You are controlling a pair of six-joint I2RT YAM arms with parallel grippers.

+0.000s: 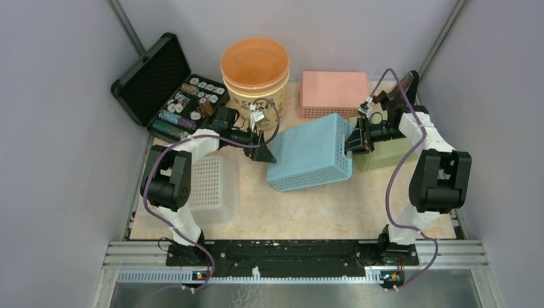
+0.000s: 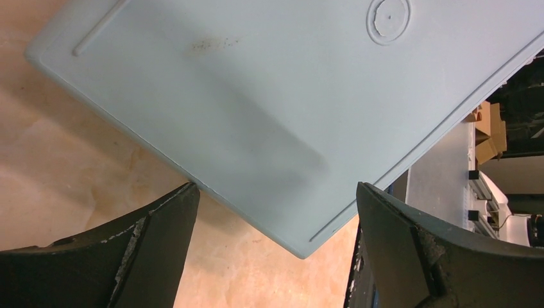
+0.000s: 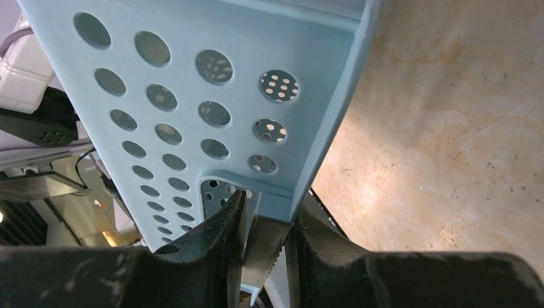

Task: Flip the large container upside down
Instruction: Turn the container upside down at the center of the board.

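The large container, a light blue perforated basket (image 1: 311,151), is held tilted over the middle of the table with its solid bottom (image 2: 256,96) facing up. My left gripper (image 1: 264,153) hovers at its left corner, open wide, and that corner sits between the fingers (image 2: 276,189) without touching them. My right gripper (image 1: 353,138) is at the basket's right end. Its jaws straddle the rim by the handle hole (image 3: 269,205), one finger inside the hole and one outside, only narrowly parted. The perforated wall (image 3: 212,83) fills that view.
An orange bucket (image 1: 255,67) and a pink basket (image 1: 333,93) stand at the back. An open black case of small parts (image 1: 170,90) lies at the back left. A white basket (image 1: 212,189) sits under the left arm and a green one (image 1: 385,154) under the right.
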